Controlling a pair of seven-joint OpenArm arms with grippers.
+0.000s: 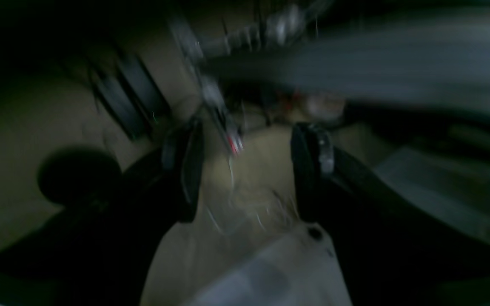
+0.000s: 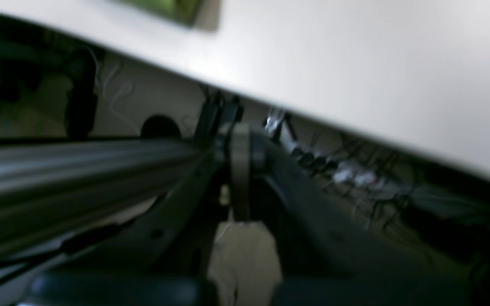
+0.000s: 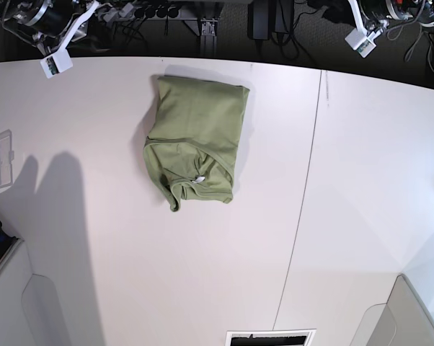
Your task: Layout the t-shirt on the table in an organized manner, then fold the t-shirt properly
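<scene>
The left gripper (image 1: 245, 170) is seen with jaws spread and nothing between them; the right gripper (image 2: 238, 170) is closed and empty. The folded t-shirt (image 3: 195, 140) lies near the table's (image 3: 347, 180) far edge.

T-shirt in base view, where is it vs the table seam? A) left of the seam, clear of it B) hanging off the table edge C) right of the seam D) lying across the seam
A: the t-shirt lies in a folded bundle wholly left of the dark seam on the table, with bare white between them.
</scene>
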